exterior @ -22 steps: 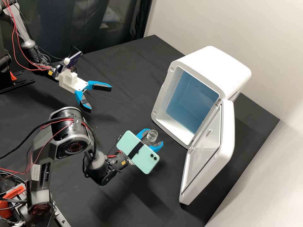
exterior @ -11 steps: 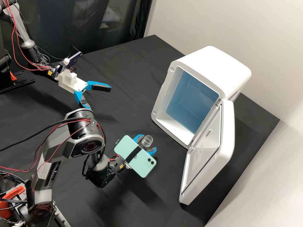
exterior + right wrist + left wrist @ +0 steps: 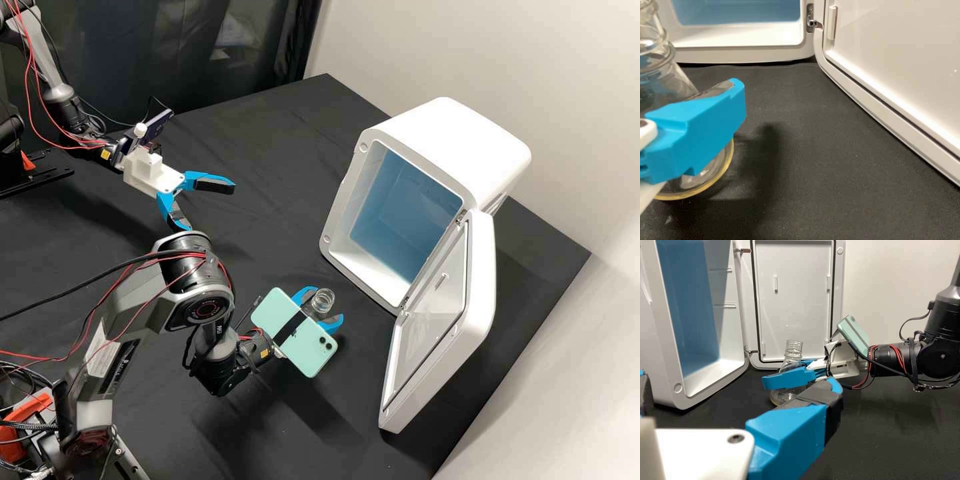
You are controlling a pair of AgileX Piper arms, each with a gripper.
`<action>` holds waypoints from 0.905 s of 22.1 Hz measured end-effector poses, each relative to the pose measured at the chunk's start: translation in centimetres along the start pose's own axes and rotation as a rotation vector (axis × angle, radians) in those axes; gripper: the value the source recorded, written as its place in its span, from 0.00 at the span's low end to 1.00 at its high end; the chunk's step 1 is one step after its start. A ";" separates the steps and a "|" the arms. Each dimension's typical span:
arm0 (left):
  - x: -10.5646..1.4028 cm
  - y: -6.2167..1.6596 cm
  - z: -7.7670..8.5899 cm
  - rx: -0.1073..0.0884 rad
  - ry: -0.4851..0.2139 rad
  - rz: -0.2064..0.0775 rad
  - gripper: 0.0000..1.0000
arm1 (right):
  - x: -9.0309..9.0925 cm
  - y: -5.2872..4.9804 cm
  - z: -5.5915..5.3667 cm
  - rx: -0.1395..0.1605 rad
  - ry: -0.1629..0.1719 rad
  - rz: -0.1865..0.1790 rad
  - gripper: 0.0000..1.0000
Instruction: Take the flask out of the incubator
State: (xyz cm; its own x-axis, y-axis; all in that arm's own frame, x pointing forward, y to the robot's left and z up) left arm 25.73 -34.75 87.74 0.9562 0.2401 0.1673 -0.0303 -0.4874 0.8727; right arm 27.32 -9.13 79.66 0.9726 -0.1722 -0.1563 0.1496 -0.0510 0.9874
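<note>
Incubator: a white incubator (image 3: 460,143) with a pale blue inside stands at the right of the black bench (image 3: 280,133), its open mouth facing left and near.
Door: the door (image 3: 467,313) is swung fully open and stands to the near right of the mouth, hinged at the cabinet's right edge.
In the way: nothing lies between the mouth and the flask. The door stands off to the right of that stretch of bench.
Phone: a mint-green phone (image 3: 293,331) is strapped to the right wrist and covers the near part of that gripper in the high view.
Left gripper: the left gripper (image 3: 200,205) hangs above the far left of the bench, well apart from the flask. Its blue fingers are spread wide and hold nothing.
Flask, place: the clear glass flask (image 3: 323,300) is outside the incubator, just left of and near the mouth's lower lip, low over the bench. Whether its base touches the cloth cannot be told.
Flask, axis: its long axis is upright, with the wide base down and the open neck up.
Right gripper: the right gripper (image 3: 323,308) reaches in from the near left, level with the bench.
Flask and fingers: the blue fingers (image 3: 695,130) are closed against the flask's lower body, one on each side, and the neck rises clear above them.
</note>
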 end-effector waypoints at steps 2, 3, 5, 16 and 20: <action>0.0 0.00 0.0 0.000 0.000 0.000 1.00 | 0.0 0.0 0.0 0.001 -0.001 0.002 1.00; 0.0 0.00 0.0 0.000 0.000 0.000 1.00 | 0.0 0.0 0.0 0.001 -0.002 0.002 1.00; 0.0 0.00 0.0 0.000 0.000 0.000 1.00 | 0.0 0.1 0.1 0.004 -0.007 0.009 1.00; 0.1 -0.16 0.7 -0.011 -0.005 0.001 1.00 | -1.4 0.4 -1.1 0.000 0.001 0.036 1.00; 0.4 -0.84 1.5 0.020 -0.010 -0.014 1.00 | -2.3 1.0 -1.7 -0.003 0.001 0.074 1.00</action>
State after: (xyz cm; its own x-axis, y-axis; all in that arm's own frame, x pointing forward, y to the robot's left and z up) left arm 26.54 -35.55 86.37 0.9593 0.2391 0.1505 -0.0109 -0.5009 0.8654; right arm 25.54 -7.15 81.00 0.9812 -0.1743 -0.0832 0.0782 -0.0352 0.9963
